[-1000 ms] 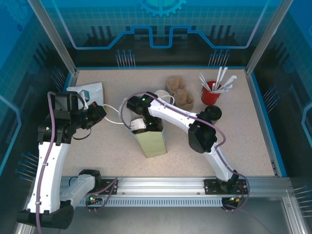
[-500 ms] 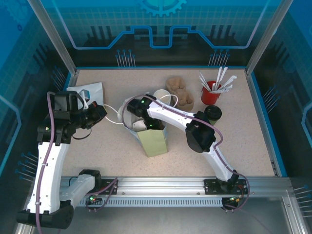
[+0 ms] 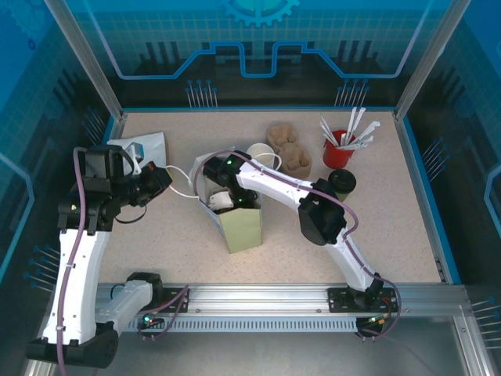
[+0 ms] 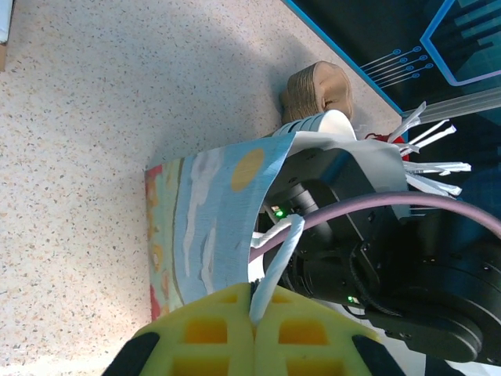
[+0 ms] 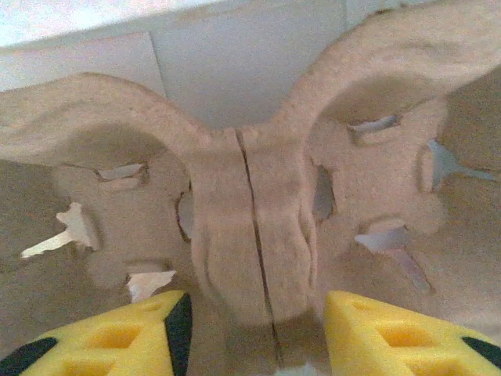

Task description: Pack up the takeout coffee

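Observation:
The takeout coffee (image 3: 341, 182), a green cup with a black lid, stands at the right of the table, apart from both grippers. A paper bag (image 3: 241, 227) stands at the centre, blue-printed in the left wrist view (image 4: 211, 211). My left gripper (image 3: 160, 182) (image 4: 254, 301) is shut on the bag's white handle (image 4: 274, 258) and holds it out to the left. My right gripper (image 3: 223, 202) (image 5: 254, 329) reaches down inside the bag. Its fingers stand open on either side of the middle ridge of a brown pulp cup carrier (image 5: 250, 227).
More brown pulp carriers (image 3: 288, 149) lie at the back. A cream-rimmed cup (image 3: 258, 153) sits next to them. A red cup of white stirrers (image 3: 339, 145) stands behind the coffee. A white packet (image 3: 139, 146) lies at the far left.
My right gripper has sunk further into the bag and its fingers have spread apart. The bag has shifted a little towards the left. The left gripper has held still.

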Controlling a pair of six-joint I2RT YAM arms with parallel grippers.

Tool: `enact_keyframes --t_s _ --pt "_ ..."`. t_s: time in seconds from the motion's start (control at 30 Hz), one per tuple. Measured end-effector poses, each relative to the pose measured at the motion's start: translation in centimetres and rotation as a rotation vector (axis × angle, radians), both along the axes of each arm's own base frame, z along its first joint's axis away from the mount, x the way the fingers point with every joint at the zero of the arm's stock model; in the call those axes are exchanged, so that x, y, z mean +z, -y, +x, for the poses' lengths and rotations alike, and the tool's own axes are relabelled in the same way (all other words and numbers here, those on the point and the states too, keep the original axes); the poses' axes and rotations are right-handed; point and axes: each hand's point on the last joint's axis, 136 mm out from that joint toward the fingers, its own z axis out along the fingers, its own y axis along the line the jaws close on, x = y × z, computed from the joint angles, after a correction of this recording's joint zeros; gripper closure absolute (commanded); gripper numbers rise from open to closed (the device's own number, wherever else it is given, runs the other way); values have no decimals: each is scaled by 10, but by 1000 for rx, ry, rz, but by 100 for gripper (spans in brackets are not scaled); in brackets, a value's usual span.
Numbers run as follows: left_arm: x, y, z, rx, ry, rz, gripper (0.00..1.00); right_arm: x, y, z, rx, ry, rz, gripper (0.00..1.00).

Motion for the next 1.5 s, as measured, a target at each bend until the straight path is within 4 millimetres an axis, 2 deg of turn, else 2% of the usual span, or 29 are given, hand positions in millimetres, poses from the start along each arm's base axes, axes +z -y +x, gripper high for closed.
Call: enact_keyframes --t_s 0.17,0.43,0.77,0.93,1.1,1.33,1.5 --pt "0 1 0 -6 0 -4 100 18 -15 3 -18 4 78 41" --pt "0 1 0 -6 -2 -3 100 63 -32 7 -26 39 192 31" --pt "-1 -1 0 -1 -1 10 100 133 -36 8 -52 120 348 24" --pt "-3 -1 1 -1 -7 11 100 176 -35 17 -115 186 457 15" --pt "-8 -1 3 0 -23 11 100 208 -28 17 -137 221 534 15" --pt "-13 -4 4 7 -30 33 100 210 -24 13 -143 214 527 15" --pt "-24 -8 4 21 -55 55 100 211 -24 12 -154 206 534 15"
